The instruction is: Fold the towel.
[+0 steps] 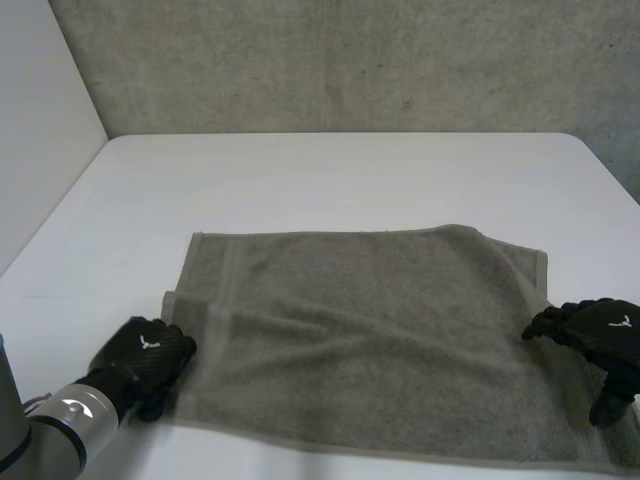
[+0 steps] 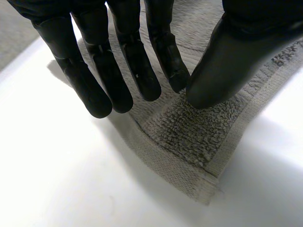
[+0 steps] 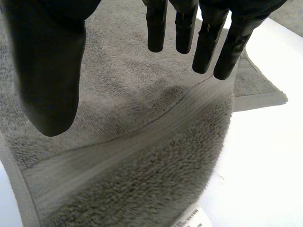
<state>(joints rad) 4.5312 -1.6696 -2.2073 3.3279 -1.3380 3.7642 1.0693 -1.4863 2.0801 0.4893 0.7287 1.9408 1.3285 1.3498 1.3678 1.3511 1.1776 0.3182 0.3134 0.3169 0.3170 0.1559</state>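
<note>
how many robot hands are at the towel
2: the left hand is at the near-left corner of the towel, the right hand over its right edge, both open.

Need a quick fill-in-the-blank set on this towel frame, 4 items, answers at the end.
1. The towel lies spread on a ___ table.
2. At the left hand's fingertips lies a ___ of the towel.
3. The right hand is over the towel's ___ edge.
4. Neither hand grips the towel; both are ___.

Missing words: white; corner; right; open.
</note>
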